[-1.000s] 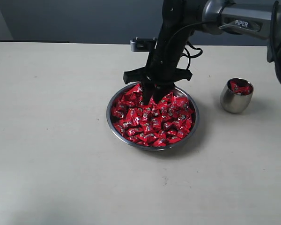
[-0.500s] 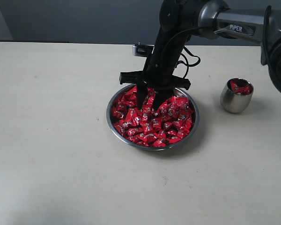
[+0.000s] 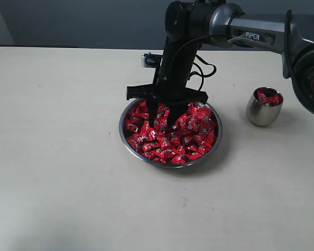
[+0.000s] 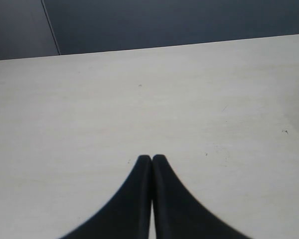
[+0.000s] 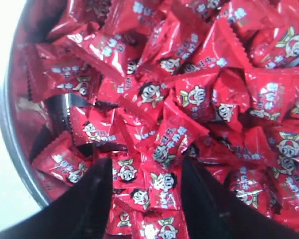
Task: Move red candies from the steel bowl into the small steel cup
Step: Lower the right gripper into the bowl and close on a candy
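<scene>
Right gripper [image 3: 163, 120] spread amid candies [image 5: 199, 94], left gripper [image 4: 152, 158] closed

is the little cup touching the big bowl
Apart. The exterior view shows a strip of bare table between the cup and the bowl.

You have the bowl [image 3: 168, 165] mid-way on the table [image 3: 57, 167], candies [image 3: 172, 140] in it; the cup [image 3: 261, 114] stands apart on its right.

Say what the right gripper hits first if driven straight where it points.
The right gripper meets the shiny red-wrapped candies heaped in the wide shallow steel bowl; its open jaws look to be at the heap's surface, depth unclear.
</scene>
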`<state>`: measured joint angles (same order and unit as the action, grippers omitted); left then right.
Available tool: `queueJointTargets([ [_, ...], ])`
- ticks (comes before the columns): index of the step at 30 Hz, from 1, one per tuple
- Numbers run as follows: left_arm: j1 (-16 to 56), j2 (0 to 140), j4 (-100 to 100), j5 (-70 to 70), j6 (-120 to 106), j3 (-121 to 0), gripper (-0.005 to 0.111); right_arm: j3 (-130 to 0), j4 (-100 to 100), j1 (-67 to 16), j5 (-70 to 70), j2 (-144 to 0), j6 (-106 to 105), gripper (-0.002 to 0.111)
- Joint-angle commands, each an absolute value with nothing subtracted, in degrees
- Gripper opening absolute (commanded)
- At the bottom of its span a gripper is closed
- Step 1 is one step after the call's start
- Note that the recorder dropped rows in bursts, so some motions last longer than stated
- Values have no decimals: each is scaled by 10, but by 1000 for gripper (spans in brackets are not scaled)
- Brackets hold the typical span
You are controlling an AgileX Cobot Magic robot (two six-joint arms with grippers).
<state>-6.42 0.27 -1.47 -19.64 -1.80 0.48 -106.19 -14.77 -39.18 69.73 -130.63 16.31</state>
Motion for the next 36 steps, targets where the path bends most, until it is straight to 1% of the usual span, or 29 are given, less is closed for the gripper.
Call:
queueJointTargets([
  [1, -62, 0, -16, -191, -17, 0, 0, -1065, -137, -391, 700, -1305, 165, 43],
  [7, -62, 0, -16, -191, -17, 0, 0, -1065, -133, -390, 700, -1305, 162, 43],
  [10, -62, 0, -16, -191, -17, 0, 0, -1065, -130, -390, 700, -1305, 216, 43],
  [15, -62, 0, -16, -191, -17, 0, 0, -1065, -60, -402, 700, -1305, 308, 43],
  [25, -62, 0, -16, -191, -17, 0, 0, -1065, -86, -421, 700, -1305, 394, 43],
  [36, -62, 0, -16, -191, -17, 0, 0, -1065, -95, -421, 700, -1305, 471, 43],
])
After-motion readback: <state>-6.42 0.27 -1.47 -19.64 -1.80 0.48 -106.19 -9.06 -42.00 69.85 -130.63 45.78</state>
